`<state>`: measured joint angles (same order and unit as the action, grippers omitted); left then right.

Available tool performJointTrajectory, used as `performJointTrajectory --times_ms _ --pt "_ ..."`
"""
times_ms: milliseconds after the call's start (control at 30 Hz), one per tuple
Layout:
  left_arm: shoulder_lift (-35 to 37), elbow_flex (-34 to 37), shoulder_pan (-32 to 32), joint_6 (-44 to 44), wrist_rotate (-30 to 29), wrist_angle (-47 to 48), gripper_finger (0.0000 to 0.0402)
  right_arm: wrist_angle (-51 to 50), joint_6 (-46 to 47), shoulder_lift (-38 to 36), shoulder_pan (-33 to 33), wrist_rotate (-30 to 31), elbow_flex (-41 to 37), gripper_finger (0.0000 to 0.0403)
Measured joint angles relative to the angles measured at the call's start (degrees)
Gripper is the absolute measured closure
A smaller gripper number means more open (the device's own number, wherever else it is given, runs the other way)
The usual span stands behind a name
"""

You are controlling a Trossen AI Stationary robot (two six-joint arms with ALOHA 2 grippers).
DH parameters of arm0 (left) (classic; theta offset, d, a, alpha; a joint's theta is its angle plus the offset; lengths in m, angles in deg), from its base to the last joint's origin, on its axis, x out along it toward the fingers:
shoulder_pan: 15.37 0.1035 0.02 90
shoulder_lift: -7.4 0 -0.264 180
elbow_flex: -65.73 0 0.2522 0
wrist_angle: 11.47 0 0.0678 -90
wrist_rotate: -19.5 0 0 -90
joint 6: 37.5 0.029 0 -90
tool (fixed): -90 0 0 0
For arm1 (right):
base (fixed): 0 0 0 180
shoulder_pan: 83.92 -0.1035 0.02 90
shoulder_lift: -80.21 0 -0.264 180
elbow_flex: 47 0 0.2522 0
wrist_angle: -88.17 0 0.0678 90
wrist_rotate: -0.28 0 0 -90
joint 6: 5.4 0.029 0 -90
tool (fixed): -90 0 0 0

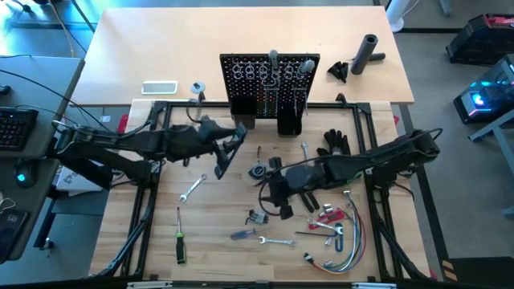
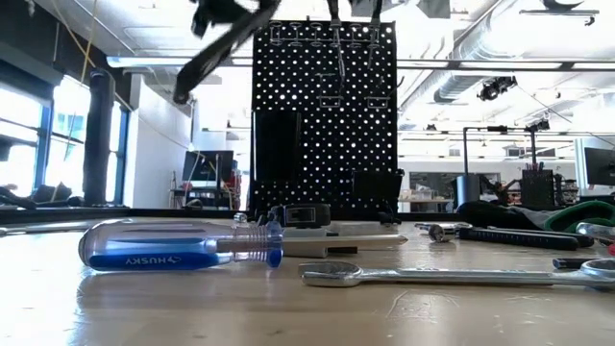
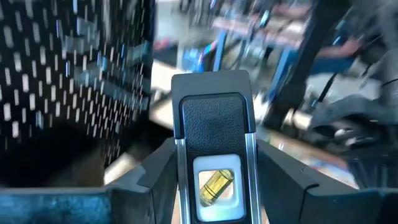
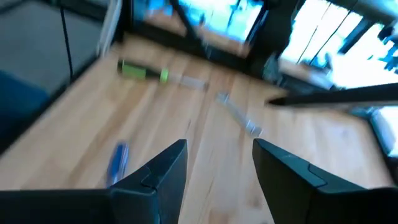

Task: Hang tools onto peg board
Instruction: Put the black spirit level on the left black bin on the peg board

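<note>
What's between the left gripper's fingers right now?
The left gripper is shut on the black level with its yellow vial, held up near the peg board. The level's lower end is out of view, so its full length cannot be seen there.

Counter [image 1: 217, 241]: pale wood, planked, smooth matt finish
Peg board [image 2: 325, 115]: black perforated metal, matt
Level [image 3: 214, 134]: black pebbled plastic body, bright metal edges, clear glossy vial window
Screwdriver [image 2: 183, 244]: translucent blue plastic handle, glossy
Wrench [image 2: 452, 275]: polished silver metal, shiny
Left claw [image 3: 214, 186] fingers [image 3: 143, 180]: dark matt plastic
</note>
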<state>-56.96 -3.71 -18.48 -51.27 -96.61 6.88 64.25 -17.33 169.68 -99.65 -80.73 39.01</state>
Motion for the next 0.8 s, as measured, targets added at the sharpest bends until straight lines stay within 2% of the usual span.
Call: performJointTrajectory --times_ms 133,300,433,633,800 --pt "1.5 0.0 -1.0 7.4 -2.2 -7.3 0.0235 2.8 -1.1 -2.9 0.0 2.0 0.0 0.0222" --pt "1.3 0.0 -1.6 19.3 -8.0 -17.2 0.0235 2.6 -1.6 -5.1 0.0 4.6 0.0 0.0222" --pt "0.2 0.0 -1.4 29.0 -9.9 -26.7 0.0235 1.7 -1.0 -5.6 0.0 5.4 0.0 0.0222" --pt "-1.6 5.2 -0.4 42.5 -10.2 -51.0 0.0235 -1.1 0.4 -5.6 0.0 5.9 0.0 0.0222" --pt "-4.0 12.0 2.0 46.3 -7.0 -68.7 0.0235 -2.3 0.5 -5.6 0.0 5.9 0.0 0.0222"
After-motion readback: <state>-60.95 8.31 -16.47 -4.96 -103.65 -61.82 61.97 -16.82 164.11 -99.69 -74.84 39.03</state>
